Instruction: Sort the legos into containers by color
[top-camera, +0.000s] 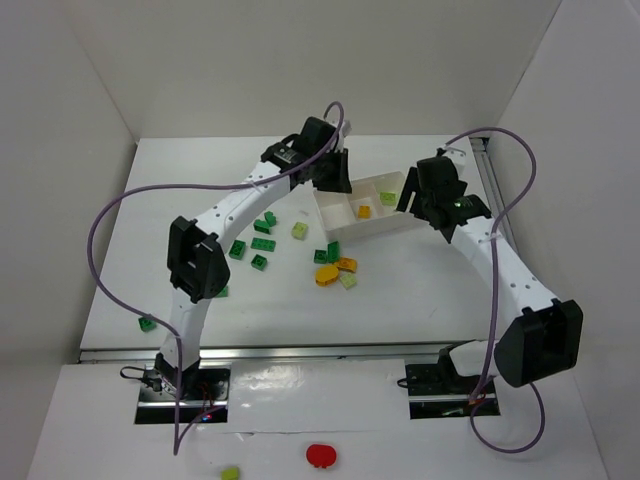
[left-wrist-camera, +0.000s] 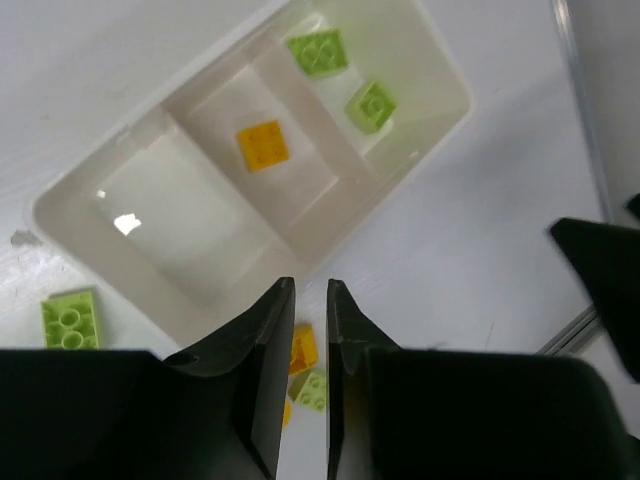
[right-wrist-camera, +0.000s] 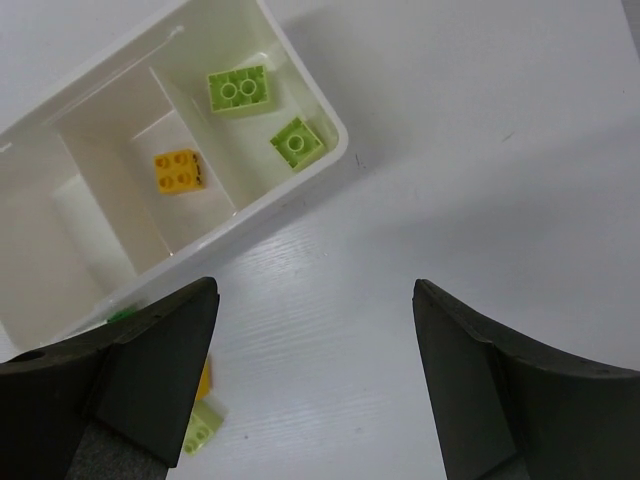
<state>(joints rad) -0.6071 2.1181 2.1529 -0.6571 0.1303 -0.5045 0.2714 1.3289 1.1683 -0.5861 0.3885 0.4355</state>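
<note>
White glossy tray (left-wrist-camera: 180, 230) | studded orange brick (left-wrist-camera: 262, 146) mid bay | left claw (left-wrist-camera: 308, 287) narrow | right claw (right-wrist-camera: 315, 290) wide

- A white bench (top-camera: 420, 290) fills the middle of the scene; its top is matte, with a faint grain in the close views.
- Plain white walls close it in on three sides: a far wall (top-camera: 330, 60), a left wall (top-camera: 50, 180) and a right wall (top-camera: 590, 120).
- A metal rail (top-camera: 330, 351) runs along the bench's near edge.
- A second rail (top-camera: 490, 165) lies along the right edge, toward the far corner.
- Nearer than the rail lies a white ledge (top-camera: 100, 420), glossy in its middle part.
- The light is bright and even, with soft shadows and a pale glare on the glossy patch.
</note>
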